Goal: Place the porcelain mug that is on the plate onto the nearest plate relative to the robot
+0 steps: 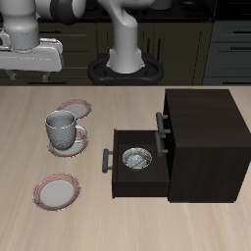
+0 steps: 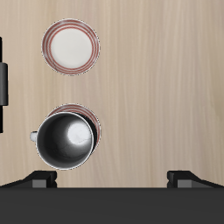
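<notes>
Plainly nothing has been gripped yet: the claw (image 2: 114,178) hangs high with its two fingers spread wide and empty, up near the tabletop's (image 1: 25,225) back edge. The pale grey-white glossy porcelain mug (image 1: 62,128) stands upright on the middle one of three small round saucers with white centres and pinkish-red rims (image 1: 80,140), roughly halfway between the back and front edges. To my eye the main risk is choosing the wrong saucer. The destination should be the one closest to the back edge (image 1: 74,104), yet the wrist view shows only the mug's own saucer and the one by the front edge (image 2: 70,46), so steering by that view alone could send the mug the wrong way. The destination saucer also lies just behind the mug's, so a low carry might clip its rim. A pinch on the glossy wall could slip or tip the mug. The exterior view alone shows the back saucer, and the small round metallic bowl (image 1: 135,157) in the open drawer of the dark cabinet (image 1: 201,127). Each view looks down into the mug and shows its side handle (image 2: 35,137).
</notes>
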Tool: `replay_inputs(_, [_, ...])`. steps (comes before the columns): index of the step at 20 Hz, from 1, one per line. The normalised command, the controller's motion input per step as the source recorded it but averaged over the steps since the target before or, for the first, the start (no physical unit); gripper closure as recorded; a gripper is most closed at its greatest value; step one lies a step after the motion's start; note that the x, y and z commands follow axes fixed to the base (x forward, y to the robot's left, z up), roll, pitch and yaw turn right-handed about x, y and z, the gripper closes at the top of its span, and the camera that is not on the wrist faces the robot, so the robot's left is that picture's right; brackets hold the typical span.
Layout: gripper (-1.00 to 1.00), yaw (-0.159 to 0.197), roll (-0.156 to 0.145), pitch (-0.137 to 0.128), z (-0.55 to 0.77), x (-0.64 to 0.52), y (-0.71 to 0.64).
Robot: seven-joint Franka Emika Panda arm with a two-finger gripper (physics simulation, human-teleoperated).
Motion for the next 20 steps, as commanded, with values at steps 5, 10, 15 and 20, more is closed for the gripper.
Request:
replay_inputs(5, [-1.0, -0.013, -0.004, -0.019, -0.17, 0.05, 0.0])
replay_inputs(10, [-1.0, 0.034, -0.042, -0.093, -0.35, -0.09, 0.09])
replay_inputs(15, [-1.0, -0.011, -0.008, -0.008, -0.38, -0.03, -0.06])
replay_inputs(20, [-1.0, -0.017, -0.012, -0.015, -0.43, -0.09, 0.07])
